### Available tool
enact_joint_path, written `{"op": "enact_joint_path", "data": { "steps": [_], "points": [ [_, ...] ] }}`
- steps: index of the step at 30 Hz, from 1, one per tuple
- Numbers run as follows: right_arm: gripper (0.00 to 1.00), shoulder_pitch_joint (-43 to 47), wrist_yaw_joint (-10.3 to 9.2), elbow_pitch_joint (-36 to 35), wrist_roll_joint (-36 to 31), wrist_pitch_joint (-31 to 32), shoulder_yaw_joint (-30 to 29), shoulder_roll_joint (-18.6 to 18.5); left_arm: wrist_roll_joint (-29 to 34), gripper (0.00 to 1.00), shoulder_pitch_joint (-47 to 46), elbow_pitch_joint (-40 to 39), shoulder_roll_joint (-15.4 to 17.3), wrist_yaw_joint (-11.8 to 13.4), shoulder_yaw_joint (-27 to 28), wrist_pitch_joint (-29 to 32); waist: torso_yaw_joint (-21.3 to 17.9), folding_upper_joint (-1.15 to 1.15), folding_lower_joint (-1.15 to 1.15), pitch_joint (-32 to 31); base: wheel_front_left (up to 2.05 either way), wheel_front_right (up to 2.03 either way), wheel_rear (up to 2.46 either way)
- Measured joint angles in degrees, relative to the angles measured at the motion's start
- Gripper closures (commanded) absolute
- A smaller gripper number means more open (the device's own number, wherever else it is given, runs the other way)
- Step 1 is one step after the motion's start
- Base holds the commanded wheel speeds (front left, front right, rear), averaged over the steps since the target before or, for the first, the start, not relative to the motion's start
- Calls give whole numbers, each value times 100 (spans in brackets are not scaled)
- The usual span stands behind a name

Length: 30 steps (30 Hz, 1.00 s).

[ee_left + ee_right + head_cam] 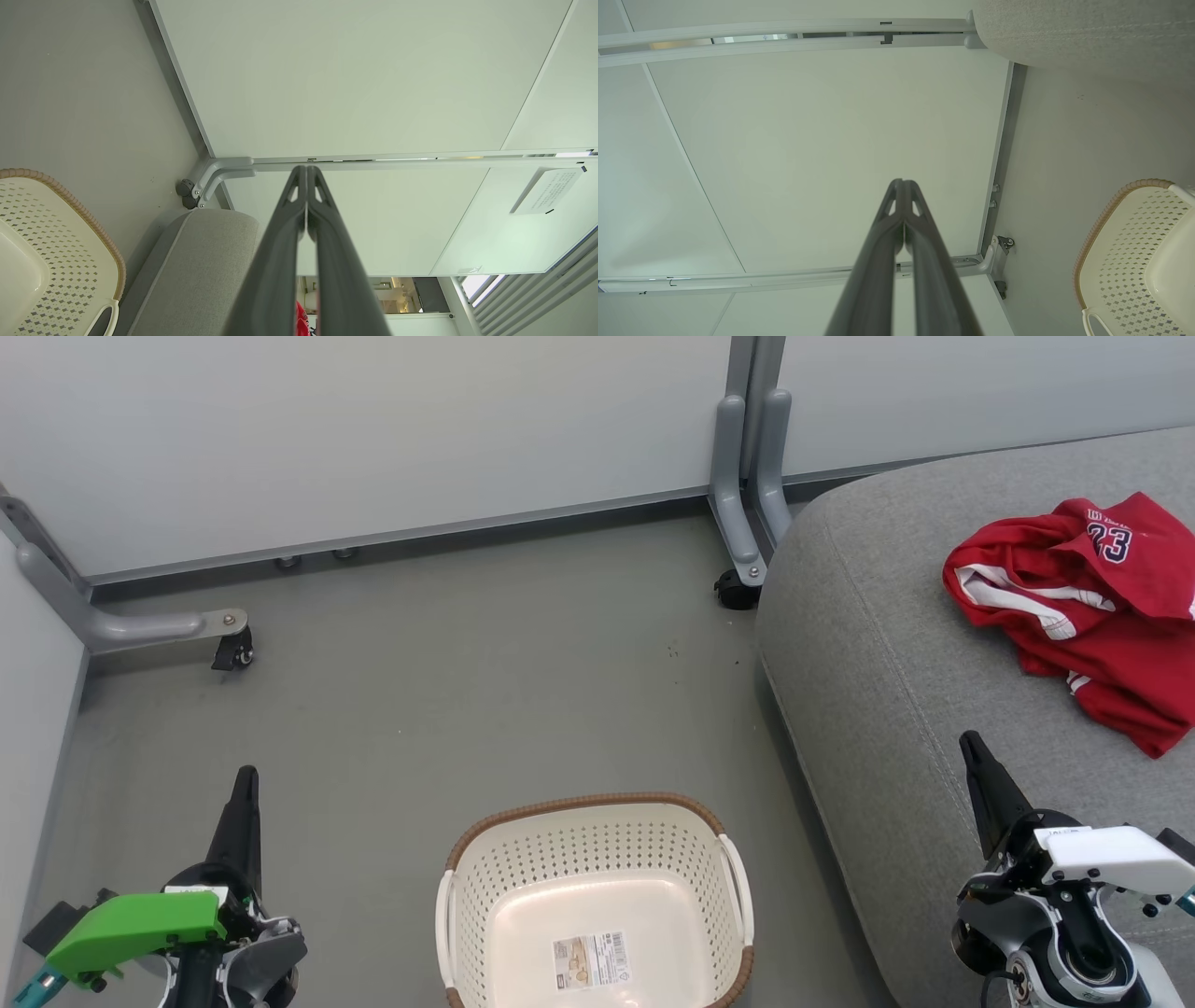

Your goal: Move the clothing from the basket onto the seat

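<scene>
The clothing (1083, 607) lies on the seat (868, 691), so the move looks done as far as the pictures show: nothing red is left in the basket. It is a loose, crumpled heap of red fabric with white stripes and panels. A fold on top carries the number 23 in dark figures, under small lettering too fine to read. The folds overlap so much that I cannot tell whether it is one piece or two. The heap sits toward the seat's far edge, well in from its left edge and rounded far-left corner. Its right side runs off the head view, so part of it is cut from sight. Nothing hangs over any edge that shows.

The basket (588, 800) stands upright on the floor (420, 709) just beside the seat's left edge. Its cream base is bare but for a label sticker (590, 961).

The left tool (246, 775) hovers over the floor to the basket's left, and the right tool (969, 739) is over the near part of the seat. Each has its two dark fingers pressed together to the tip with nothing between them, as both wrist views show. In my judgement, at most some tidying of the heap is left; no garment awaits a lift.
</scene>
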Motion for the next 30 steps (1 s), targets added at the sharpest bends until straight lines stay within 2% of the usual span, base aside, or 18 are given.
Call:
{"op": "enact_joint_path", "data": {
  "steps": [30],
  "points": [
    [100, -4, 0, 3, -35, 43, -43, 36, 40, 100, -1, 2, -41, 0, 33, 42, 0, 0, 0, 0, 0, 0, 0]
  ]
}}
